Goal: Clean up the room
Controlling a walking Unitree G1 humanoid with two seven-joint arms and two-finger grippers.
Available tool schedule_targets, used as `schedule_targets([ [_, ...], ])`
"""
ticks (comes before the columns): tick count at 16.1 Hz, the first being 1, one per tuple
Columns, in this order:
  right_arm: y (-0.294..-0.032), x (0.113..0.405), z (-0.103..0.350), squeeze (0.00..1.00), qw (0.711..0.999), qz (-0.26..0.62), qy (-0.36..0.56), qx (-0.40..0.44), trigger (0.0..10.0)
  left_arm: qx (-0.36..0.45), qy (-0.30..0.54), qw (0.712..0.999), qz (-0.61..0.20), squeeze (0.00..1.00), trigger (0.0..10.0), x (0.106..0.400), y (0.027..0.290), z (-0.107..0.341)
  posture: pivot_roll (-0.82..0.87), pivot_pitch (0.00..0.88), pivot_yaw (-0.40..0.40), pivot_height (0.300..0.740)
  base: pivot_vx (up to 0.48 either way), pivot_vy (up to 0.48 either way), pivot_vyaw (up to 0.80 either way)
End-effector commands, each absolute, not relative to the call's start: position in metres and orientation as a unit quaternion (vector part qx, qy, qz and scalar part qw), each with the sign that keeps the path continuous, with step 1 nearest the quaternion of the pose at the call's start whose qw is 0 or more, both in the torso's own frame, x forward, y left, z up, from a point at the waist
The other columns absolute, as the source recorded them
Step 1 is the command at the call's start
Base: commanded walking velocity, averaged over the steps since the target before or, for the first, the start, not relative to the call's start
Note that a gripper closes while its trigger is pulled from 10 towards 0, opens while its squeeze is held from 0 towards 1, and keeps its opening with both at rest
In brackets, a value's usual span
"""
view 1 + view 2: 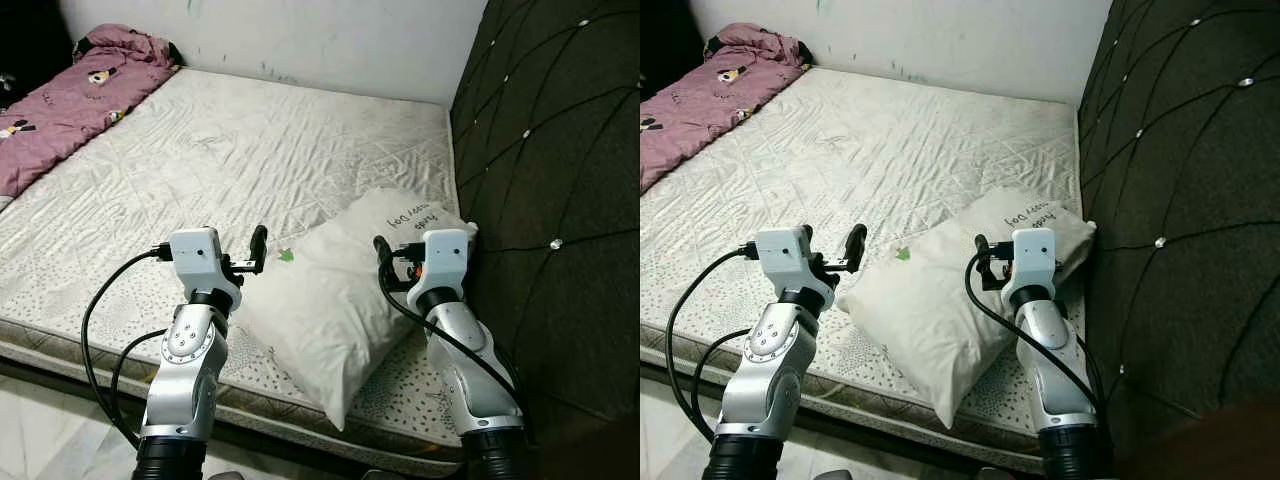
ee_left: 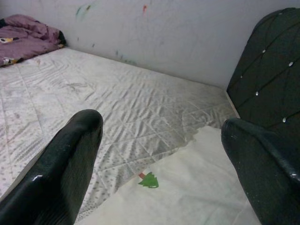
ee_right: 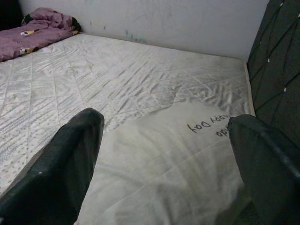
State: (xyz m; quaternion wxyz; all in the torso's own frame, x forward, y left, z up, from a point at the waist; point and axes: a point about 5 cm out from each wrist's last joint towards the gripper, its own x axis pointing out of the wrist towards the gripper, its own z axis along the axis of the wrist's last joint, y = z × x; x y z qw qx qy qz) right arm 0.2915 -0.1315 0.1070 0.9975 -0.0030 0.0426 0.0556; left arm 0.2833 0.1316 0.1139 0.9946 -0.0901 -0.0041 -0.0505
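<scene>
Both arms are reaching toward the pillow at the head end of the bed.

The soft white rectangular pillow [image 1: 345, 300] is lying on the pale quilted mattress [image 1: 220, 150], just beside the dark tufted headboard [image 1: 550, 180], its long axis running diagonally from the near bed edge up toward the headboard. The left tool [image 1: 258, 250] is hovering with fingers spread wide at the pillow's left edge, while the right tool [image 1: 383, 262] is hanging over its upper right part, also spread wide and holding nothing. The pillow is lying between and just ahead of both tools, the right probably nearer. A crumpled purple blanket [image 1: 70, 100] is lying well apart at the far left.
</scene>
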Motion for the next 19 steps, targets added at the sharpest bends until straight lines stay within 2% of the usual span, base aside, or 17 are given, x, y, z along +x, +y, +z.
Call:
schedule_targets([
  [1,-0.1321,0.2918,0.1121,0.0,0.998,0.056,0.03,-0.004,10.0,-0.087,0.0,0.995,-0.048,0.0,10.0,0.283,0.1328,0.1137,-0.01,0.0,-0.006,0.74,0.0,0.0,0.0],
  [5,-0.1319,0.292,0.1123,0.0,0.998,0.058,0.031,-0.003,10.0,-0.087,-0.001,0.995,-0.046,0.0,10.0,0.2833,0.1327,0.1138,-0.02,0.0,-0.006,0.736,0.0,0.0,0.0],
  [16,-0.1307,0.2914,0.1125,0.0,0.998,0.062,0.029,-0.002,10.0,-0.086,-0.001,0.995,-0.043,0.0,10.0,0.2839,0.1325,0.1134,-0.02,0.0,-0.008,0.608,0.0,0.0,0.0],
  [19,-0.1313,0.2917,0.1123,0.0,0.998,0.061,0.03,-0.007,10.0,-0.086,-0.002,0.995,-0.043,0.0,10.0,0.2843,0.132,0.1135,-0.02,0.0,-0.008,0.608,0.0,0.0,0.0],
])
